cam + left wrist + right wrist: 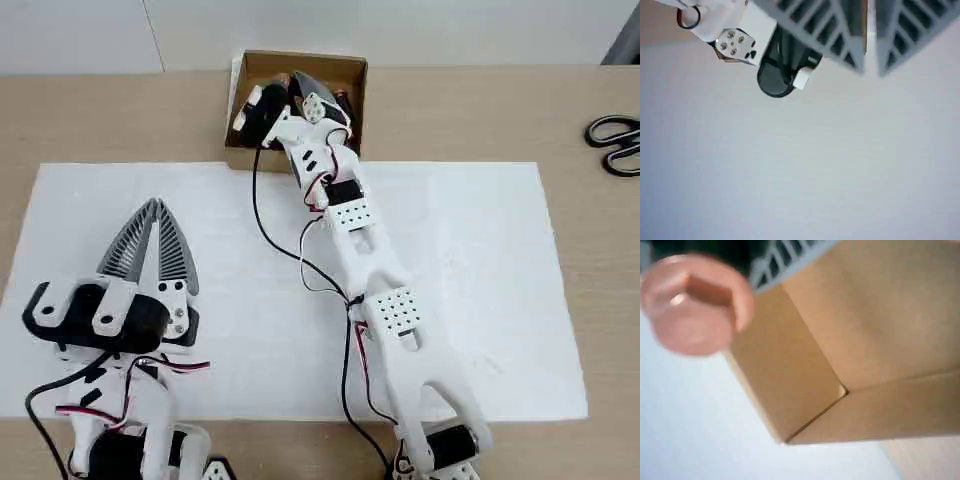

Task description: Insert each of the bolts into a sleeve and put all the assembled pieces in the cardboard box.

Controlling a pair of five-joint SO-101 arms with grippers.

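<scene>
The right arm stretches far forward across the white sheet [480, 280], its wrist bent down so that the right pincer [300, 85] sits inside the cardboard box [300, 58]. Whether it grips anything I cannot tell. In the right wrist view a copper-pink sleeve [690, 305] shows right at this pincer, above the box's inner corner. It is smooth, rounded and blurred. One round end seems to face the camera, so its long axis appears to run along the pincer. The left arm is folded back near its base. The left pincer [152, 208] points ahead over the sheet, closed on nothing, well apart from the box.
</scene>
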